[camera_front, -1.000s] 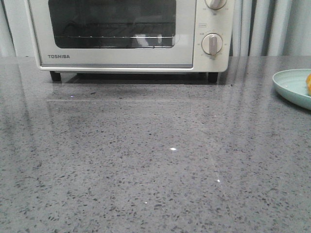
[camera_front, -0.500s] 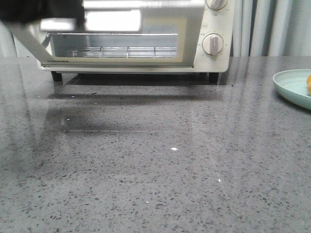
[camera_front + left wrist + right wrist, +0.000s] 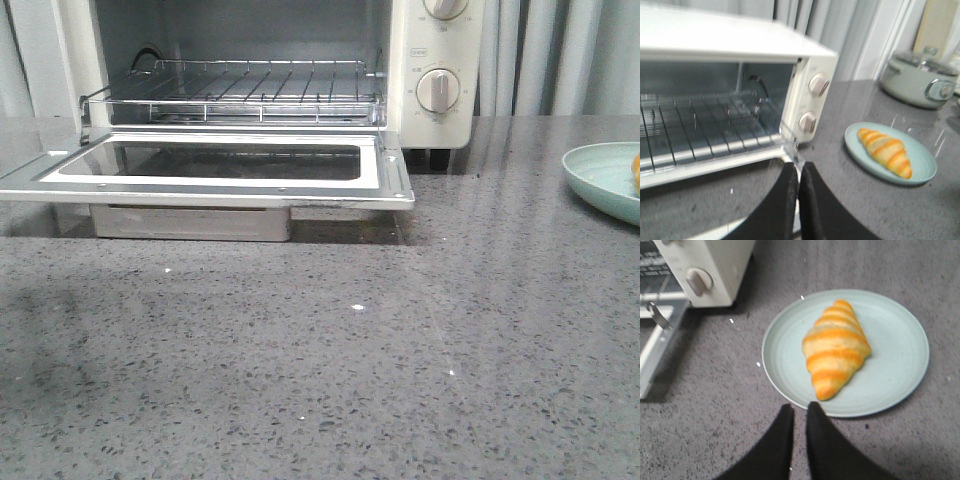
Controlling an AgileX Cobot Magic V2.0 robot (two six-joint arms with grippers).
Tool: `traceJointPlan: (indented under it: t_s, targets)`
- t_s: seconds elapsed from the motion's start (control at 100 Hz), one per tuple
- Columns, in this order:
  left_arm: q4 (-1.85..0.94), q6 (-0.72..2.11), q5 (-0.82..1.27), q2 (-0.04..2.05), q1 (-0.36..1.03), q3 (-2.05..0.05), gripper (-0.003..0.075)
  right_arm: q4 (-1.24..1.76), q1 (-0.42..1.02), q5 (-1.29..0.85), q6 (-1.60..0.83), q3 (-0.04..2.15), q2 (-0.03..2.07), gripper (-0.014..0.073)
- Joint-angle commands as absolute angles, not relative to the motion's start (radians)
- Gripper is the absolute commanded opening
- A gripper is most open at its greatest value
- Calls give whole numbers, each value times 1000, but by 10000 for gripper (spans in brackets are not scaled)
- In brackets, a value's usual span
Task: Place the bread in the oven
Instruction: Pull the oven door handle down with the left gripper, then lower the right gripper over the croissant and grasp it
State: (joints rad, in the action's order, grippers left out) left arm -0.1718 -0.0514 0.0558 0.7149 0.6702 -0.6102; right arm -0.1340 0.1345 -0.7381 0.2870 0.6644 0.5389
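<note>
The oven (image 3: 400, 60) stands at the back of the grey table, its glass door (image 3: 390, 182) folded down flat and its wire rack (image 3: 250, 85) bare. The bread (image 3: 835, 347), an orange and cream striped croissant, lies on a pale green plate (image 3: 890, 325) to the right of the oven; only its edge (image 3: 636, 172) shows in the front view. My left gripper (image 3: 799, 167) is shut and empty, above the open door's right corner. My right gripper (image 3: 800, 407) is slightly open and empty, hovering just off the plate's rim near the croissant's tip. Neither gripper shows in the front view.
The open door juts forward over the table. The plate (image 3: 600, 175) sits at the right edge of the front view. A pale green lidded pot (image 3: 917, 82) stands behind the plate (image 3: 920, 165). Curtains hang behind the oven (image 3: 715, 35).
The oven door has gone from shut to half open to fully folded down. The dark arm at the top left half a second ago has left the front view.
</note>
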Motion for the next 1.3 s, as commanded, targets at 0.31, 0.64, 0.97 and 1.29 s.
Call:
traceJointPlan:
  t_s: [0.31,0.64,0.97,1.29]
  targets:
    - [-113,-51,88,530,667,-635,-22,-145,137,-912,283,948,806,453]
    - [-68,-51,132,530,667,-635,-22,-239,137,-1036,283,1180,1131,453]
    - [-23,-51,143,530,667,-635,-22,-264,71,-1051,283,1283,1357,453]
    - [-12,-51,145,530,667,-635,-22,-264,38,-1011,283,1285,1472,453]
